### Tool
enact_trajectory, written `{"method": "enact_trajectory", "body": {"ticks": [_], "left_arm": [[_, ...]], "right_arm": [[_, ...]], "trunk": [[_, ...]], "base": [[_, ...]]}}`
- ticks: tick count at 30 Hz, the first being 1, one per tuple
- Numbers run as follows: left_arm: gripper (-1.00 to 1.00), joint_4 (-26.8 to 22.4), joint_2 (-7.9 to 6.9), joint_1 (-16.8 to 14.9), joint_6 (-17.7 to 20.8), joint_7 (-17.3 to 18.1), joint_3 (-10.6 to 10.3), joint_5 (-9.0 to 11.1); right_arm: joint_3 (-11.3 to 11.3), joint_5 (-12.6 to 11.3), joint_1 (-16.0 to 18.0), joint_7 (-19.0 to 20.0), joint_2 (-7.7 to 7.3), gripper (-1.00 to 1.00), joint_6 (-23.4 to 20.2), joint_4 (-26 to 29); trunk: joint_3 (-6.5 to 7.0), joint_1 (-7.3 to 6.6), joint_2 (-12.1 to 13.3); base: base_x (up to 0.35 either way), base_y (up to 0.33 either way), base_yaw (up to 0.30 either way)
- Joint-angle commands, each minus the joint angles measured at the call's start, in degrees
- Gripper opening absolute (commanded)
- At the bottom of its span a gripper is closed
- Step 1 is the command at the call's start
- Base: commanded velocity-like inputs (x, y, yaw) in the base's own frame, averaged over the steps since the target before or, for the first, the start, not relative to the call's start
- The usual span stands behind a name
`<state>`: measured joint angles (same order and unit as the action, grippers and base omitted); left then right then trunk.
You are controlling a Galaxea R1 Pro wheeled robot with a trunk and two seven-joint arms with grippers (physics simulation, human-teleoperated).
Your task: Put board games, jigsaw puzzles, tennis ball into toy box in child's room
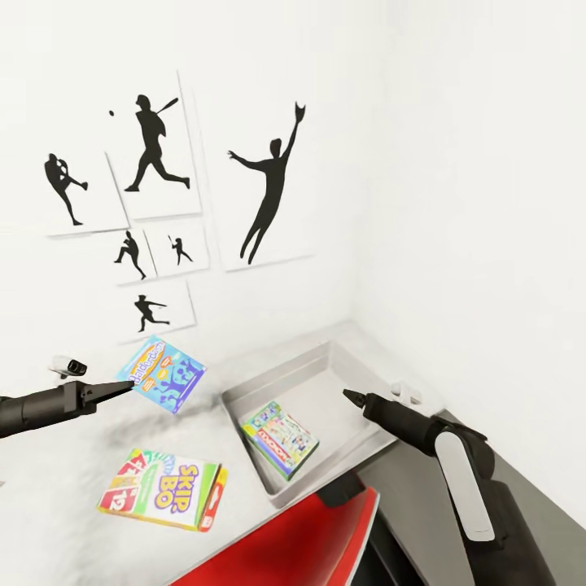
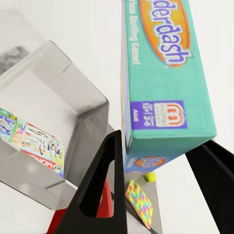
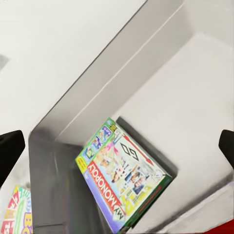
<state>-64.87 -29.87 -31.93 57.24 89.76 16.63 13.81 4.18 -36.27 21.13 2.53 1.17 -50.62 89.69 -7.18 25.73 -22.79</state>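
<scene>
My left gripper (image 1: 124, 389) is shut on the small blue board game (image 1: 163, 375), holding it tilted in the air above the table (image 1: 57, 464), left of the toy box (image 1: 286, 376). In the left wrist view this teal box (image 2: 168, 87) sits between the black fingers (image 2: 100, 185). The Skip-Bo board game (image 1: 163, 488) lies flat on the table. The Monopoly board game (image 1: 281, 438) leans inside the grey toy box (image 3: 122, 83). My right gripper (image 1: 353, 397) hovers open over the bin, above the Monopoly box (image 3: 124, 178). Below the held box lie the tennis ball (image 2: 150, 176) and a jigsaw puzzle (image 2: 140, 203).
A red-and-white chair (image 1: 301, 533) stands at the table's front edge below the toy box. The white wall with baseball silhouette pictures (image 1: 273, 183) rises right behind the table. A lower dark grey section (image 1: 541, 509) runs off to the right.
</scene>
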Motion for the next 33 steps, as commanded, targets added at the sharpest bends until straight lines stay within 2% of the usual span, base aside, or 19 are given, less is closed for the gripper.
{"method": "enact_trajectory", "body": {"ticks": [1, 20, 33], "left_arm": [[-1.00, 0.00, -0.02, -0.06, 0.59, 0.24, -0.02, -0.02], [-1.00, 0.00, -0.02, -0.06, 0.59, 0.24, -0.02, -0.02], [-1.00, 0.00, -0.02, -0.06, 0.59, 0.24, -0.02, -0.02]], "right_arm": [[0.16, 0.15, 0.06, 0.27, 0.06, 1.00, -0.35, 0.04], [0.18, 0.15, 0.06, 0.51, -0.03, 1.00, -0.35, 0.04], [0.20, 0.15, 0.06, 0.59, -0.10, 1.00, -0.35, 0.07]], "trunk": [[-0.13, 0.05, -0.12], [-0.13, 0.05, -0.12], [-0.13, 0.05, -0.12]], "base": [[0.145, 0.000, 0.090], [0.048, -0.019, 0.090], [0.002, -0.001, 0.013]]}}
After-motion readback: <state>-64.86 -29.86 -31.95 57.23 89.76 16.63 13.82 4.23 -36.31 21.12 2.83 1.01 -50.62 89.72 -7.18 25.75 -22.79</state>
